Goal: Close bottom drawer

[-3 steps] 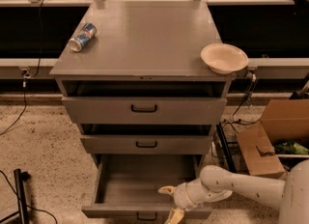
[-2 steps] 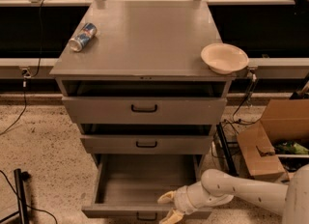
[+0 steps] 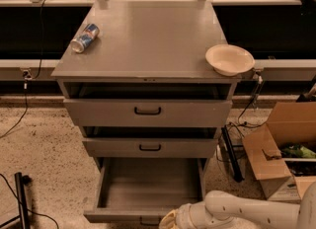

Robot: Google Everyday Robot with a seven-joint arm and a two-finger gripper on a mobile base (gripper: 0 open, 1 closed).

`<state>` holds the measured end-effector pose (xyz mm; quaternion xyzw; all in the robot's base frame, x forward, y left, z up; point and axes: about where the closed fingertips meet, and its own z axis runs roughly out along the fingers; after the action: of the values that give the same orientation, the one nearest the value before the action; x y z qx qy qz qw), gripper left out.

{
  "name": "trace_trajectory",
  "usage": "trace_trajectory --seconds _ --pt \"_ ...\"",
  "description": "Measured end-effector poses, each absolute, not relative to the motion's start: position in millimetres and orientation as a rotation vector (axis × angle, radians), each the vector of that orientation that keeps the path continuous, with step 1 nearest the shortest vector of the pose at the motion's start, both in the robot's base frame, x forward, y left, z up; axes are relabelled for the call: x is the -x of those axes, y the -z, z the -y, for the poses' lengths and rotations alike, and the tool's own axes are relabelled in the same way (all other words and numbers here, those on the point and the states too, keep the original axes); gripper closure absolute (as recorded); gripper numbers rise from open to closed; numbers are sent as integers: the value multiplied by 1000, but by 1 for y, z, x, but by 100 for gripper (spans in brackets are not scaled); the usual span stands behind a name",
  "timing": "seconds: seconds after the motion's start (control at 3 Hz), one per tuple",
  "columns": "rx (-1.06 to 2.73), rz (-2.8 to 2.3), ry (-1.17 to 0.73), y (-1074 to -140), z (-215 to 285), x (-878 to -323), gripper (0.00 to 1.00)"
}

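The bottom drawer (image 3: 148,186) of the grey cabinet stands pulled out, and its plain grey tray is empty. Its slim front panel (image 3: 118,216) runs along the lower edge of the view, with the small black handle (image 3: 149,221) just showing. My gripper (image 3: 169,220) is at the bottom edge, right against the front panel next to the handle, and is mostly cut off by the frame. My white arm (image 3: 242,213) reaches in from the lower right.
The middle drawer (image 3: 150,147) and top drawer (image 3: 147,110) are slightly ajar. A can (image 3: 85,38) lies on the cabinet top at the left and a cream bowl (image 3: 229,59) sits at its right edge. An open cardboard box (image 3: 276,149) and cables are on the floor.
My gripper has moved down and a little left, from over the drawer's front right corner to the front panel at the frame's edge. The drawer has stayed open.
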<state>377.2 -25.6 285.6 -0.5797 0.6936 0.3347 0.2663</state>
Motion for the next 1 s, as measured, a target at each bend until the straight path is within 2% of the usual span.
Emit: trace_trajectory --seconds 0.33,0.67,1.0 --pt "1568 -1870 -907 -286 25 -377 100" --pt "1575 -1886 -866 -269 24 -379 100" --pt "1569 -1844 -749 -241 41 -386 100"
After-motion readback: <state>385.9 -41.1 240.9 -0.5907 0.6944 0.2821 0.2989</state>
